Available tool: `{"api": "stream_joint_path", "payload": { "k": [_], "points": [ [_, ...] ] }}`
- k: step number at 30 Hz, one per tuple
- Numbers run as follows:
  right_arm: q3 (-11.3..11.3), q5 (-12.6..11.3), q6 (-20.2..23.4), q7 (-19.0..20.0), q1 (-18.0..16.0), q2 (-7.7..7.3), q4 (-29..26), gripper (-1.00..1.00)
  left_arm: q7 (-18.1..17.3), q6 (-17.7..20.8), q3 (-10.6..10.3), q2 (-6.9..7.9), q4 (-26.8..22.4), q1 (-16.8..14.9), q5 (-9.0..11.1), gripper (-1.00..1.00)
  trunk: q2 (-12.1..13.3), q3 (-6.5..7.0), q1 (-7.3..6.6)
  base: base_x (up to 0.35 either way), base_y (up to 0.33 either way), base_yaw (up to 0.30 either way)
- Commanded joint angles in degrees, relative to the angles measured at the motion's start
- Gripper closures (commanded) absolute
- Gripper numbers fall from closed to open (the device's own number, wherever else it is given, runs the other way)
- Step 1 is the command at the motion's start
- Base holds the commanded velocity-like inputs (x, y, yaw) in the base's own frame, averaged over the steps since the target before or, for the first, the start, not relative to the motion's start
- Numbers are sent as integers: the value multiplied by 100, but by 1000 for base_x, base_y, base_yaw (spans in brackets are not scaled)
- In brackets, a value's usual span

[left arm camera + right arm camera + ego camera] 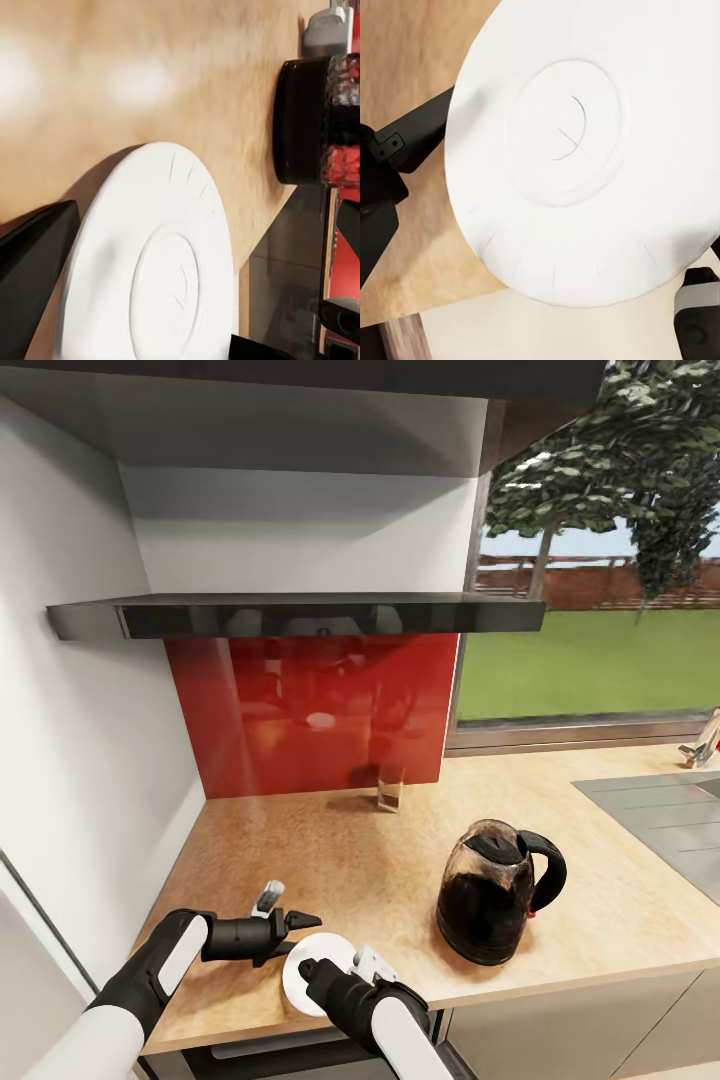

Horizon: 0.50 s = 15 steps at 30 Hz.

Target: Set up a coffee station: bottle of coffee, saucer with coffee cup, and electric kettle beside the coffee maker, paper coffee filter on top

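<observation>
White saucer (pixel 312 968), black kettle (pixel 497 903), red backsplash (pixel 315 710).

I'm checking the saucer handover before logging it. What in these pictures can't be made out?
- Right gripper: head view, its fingers lie against the white saucer; open or shut is unclear.
- Saucer's near edge: head view, covered by the right arm.
- Electric kettle: left wrist view, cut off by the picture's edge.
- Object at the window: head view, cut by the edge, too small to identify.

No readable text, label, brand, number or sign appears on anything
</observation>
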Motion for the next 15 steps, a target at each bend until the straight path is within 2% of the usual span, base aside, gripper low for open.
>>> {"api": "stream_joint_path", "payload": {
  "k": [1,15],
  "points": [
    [1,-23,18,-37,-7,1,-7,-100,-6,5,-23,3,2,-3,-102,-100,-13,-15,4,0,0,0],
    [1,-22,18,-39,-9,1,-7,-100,-13,12,-24,-19,2,84,-97,-100,-13,-15,4,0,0,0]
  ]
}}
